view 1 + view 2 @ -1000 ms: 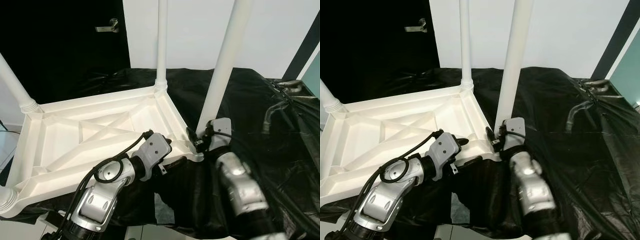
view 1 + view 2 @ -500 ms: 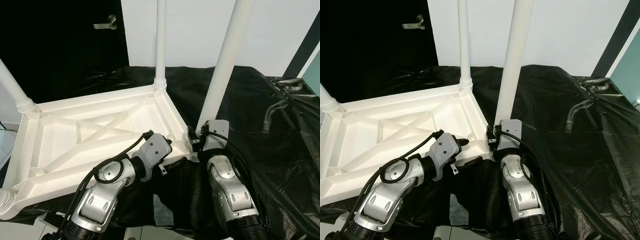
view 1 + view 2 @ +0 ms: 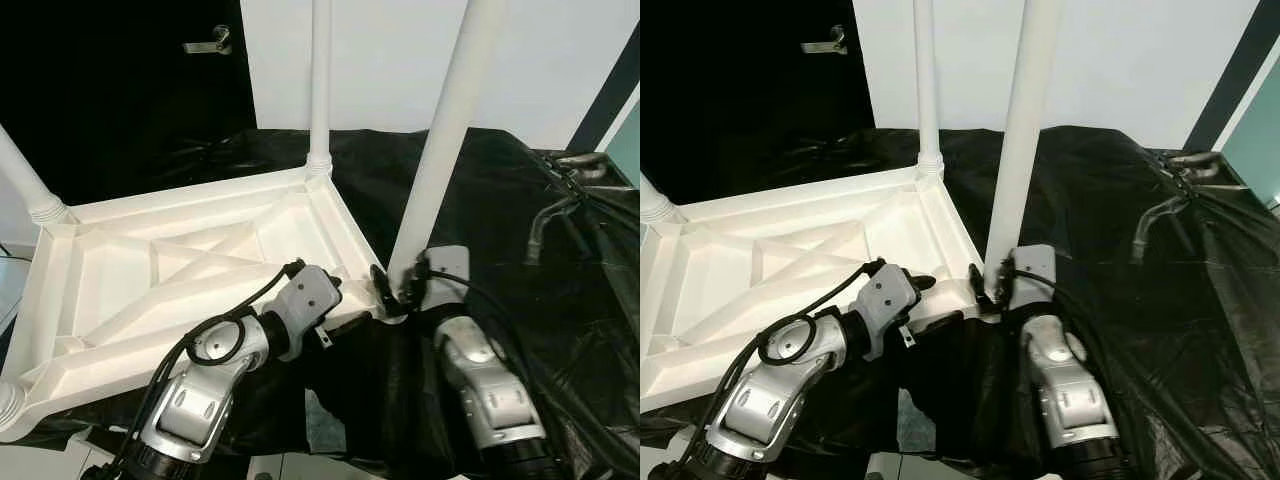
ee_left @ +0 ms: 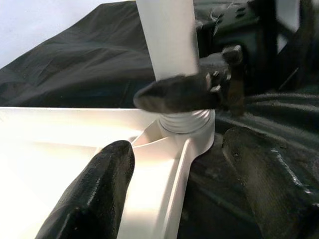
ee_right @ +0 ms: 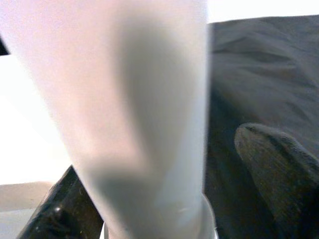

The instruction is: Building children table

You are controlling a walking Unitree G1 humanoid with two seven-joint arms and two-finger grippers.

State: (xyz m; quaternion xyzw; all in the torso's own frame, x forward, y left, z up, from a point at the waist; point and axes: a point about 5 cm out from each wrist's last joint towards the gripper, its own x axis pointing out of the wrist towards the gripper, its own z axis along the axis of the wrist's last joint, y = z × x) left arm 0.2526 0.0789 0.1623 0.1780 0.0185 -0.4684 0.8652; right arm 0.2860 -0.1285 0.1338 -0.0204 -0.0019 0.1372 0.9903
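Left hand (image 4: 174, 174) is at the near right corner of the upturned white children's table (image 3: 130, 290), fingers (image 4: 94, 194) spread wide either side of the corner rim, not clamped on it. Right hand (image 3: 392, 292) is at the base of the near-right leg (image 3: 445, 140), fingers on either side of it just above the threaded collar; can't tell if it's actually gripping. Table lies flat on a surface draped in black sheet (image 3: 520, 230), legs pointing up. Far-right leg (image 3: 320, 80) stands upright behind, dark door with a handle (image 3: 205, 43) beyond.
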